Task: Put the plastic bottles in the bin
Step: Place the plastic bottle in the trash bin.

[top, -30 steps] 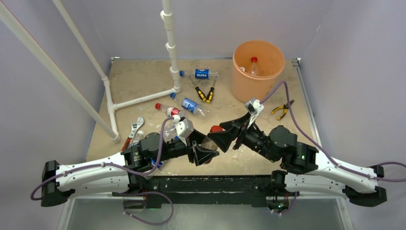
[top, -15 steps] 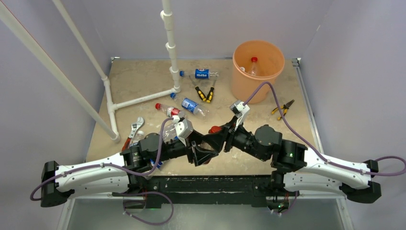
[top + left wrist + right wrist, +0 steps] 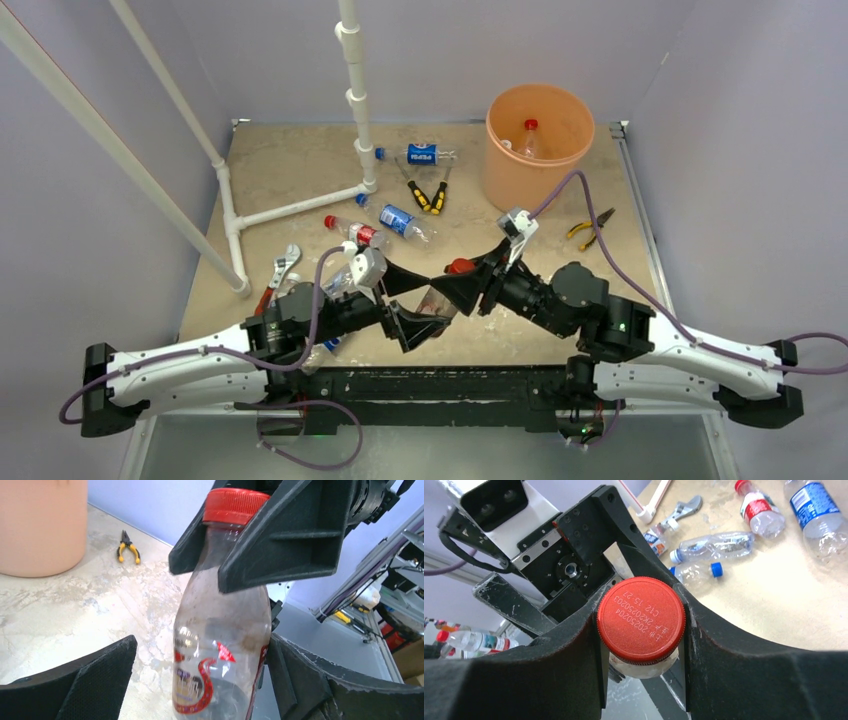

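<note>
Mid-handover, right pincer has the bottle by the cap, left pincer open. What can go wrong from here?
1. The right pincer grips the red-capped bottle only at the cap and neck. The body hangs free, so it may swing or slip on the way to the orange bin.
2. The left pincer stands open around the body, so a sideways pull could snag the bottle.

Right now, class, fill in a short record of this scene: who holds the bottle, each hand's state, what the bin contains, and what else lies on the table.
Held item: red-capped bottle
Right hand: shut on its cap end
Left hand: open, fingers on either side of its body
Bin: holds one other bottle
Table: loose bottles, pliers, two screwdrivers, wrench
</note>
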`<state>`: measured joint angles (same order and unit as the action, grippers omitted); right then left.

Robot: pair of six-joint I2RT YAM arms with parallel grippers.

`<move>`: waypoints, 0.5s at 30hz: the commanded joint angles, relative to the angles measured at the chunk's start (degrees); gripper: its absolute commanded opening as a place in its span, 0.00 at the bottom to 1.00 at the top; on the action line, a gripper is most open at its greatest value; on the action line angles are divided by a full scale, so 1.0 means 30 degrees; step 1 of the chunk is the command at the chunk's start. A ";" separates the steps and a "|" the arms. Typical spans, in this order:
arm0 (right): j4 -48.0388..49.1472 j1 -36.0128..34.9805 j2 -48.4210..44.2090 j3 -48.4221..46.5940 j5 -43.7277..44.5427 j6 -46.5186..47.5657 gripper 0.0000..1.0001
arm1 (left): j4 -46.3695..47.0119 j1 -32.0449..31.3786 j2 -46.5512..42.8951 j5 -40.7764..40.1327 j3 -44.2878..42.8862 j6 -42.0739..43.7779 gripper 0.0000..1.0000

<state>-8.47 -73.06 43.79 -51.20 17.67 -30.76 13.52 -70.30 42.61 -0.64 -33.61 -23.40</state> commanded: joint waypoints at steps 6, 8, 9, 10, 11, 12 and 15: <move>0.2371 0.0007 -0.1826 0.0230 0.3436 0.1585 0.00 | -0.0376 -0.0091 -0.2019 -0.4229 0.1059 -0.1322 0.99; 0.3171 0.0007 -0.2397 0.0301 0.4298 0.2243 0.00 | -0.0824 -0.0091 -0.2674 -0.5384 0.1403 -0.1833 0.99; 0.3731 0.0007 -0.2766 0.0293 0.4700 0.2735 0.00 | -0.1017 -0.0091 -0.3014 -0.5930 0.1609 -0.2132 0.99; 0.4233 0.0007 -0.3003 0.0245 0.4962 0.3298 0.00 | -0.1140 -0.0091 -0.3459 -0.6405 0.1920 -0.2348 0.99; 0.4757 0.0007 -0.3143 0.0147 0.5262 0.3950 0.00 | -0.1196 -0.0091 -0.3866 -0.6900 0.2227 -0.2551 0.99; 0.5270 0.0007 -0.3219 -0.0056 0.5787 0.4893 0.00 | -0.1240 -0.0091 -0.4346 -0.7505 0.2492 -0.2906 0.99; 0.6983 -0.0008 -0.2998 -0.0814 0.7175 0.7317 0.00 | -0.1513 -0.0091 -0.5618 -0.8703 0.3050 -0.3635 0.99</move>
<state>1.58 -73.06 34.72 -50.24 31.57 -20.03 10.20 -70.54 29.67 -18.83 -26.17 -30.00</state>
